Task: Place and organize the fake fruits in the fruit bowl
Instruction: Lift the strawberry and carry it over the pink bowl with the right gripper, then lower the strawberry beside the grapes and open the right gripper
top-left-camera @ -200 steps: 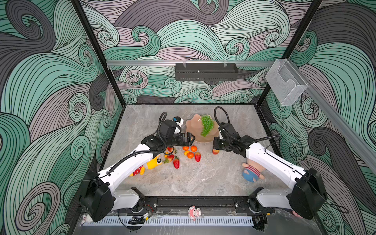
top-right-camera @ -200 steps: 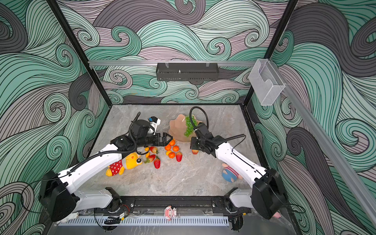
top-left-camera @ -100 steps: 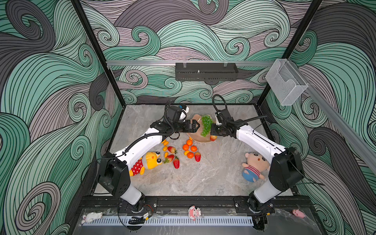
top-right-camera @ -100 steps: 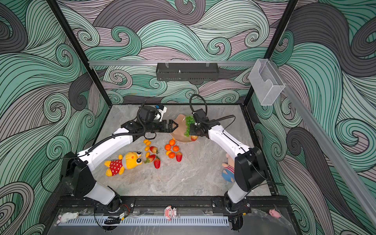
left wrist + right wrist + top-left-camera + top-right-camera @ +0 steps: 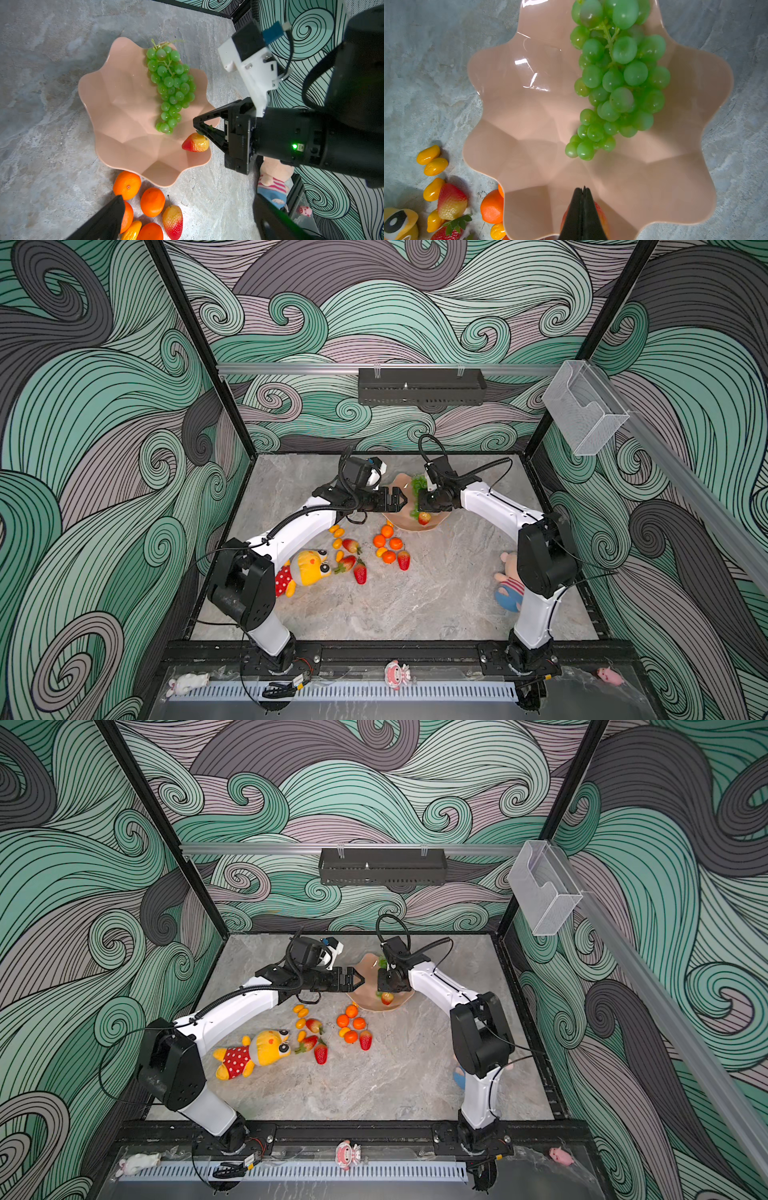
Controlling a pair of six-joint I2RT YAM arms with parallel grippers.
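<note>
1. Over the fruit bowl (image 5: pixel 124 104), at the edge nearest the arm bases, the right gripper (image 5: pixel 199 124) has its jaws pressed together on the green top of a strawberry (image 5: pixel 195 143). The fruit hangs under the tips, just inside the scalloped rim.
2. From the right wrist view, the same jaws meet in one closed line, with the red-and-yellow fruit partly hidden behind them.
3. A green grape bunch (image 5: pixel 171 87) lies inside the bowl along one side, its stem end at the rim.
4. The left gripper (image 5: pixel 401 498) hovers at the bowl's left edge with its jaws spread wide and nothing between them.
5. On the grey marbled surface (image 5: pixel 415 605), four tangerines (image 5: pixel 386 531) cluster just in front of the bowl. One of them sits just beside the rim.
6. Kumquats (image 5: pixel 337 531) and four loose strawberries (image 5: pixel 360 572) are scattered left of and around that cluster.
7. A yellow plush toy (image 5: pixel 307 566) in red dotted shorts lies near the loose strawberries.
8. A plush doll (image 5: pixel 509 587) in a striped shirt lies well apart, beside the right arm.
9. A small green light glows on the right gripper's black body.
</note>
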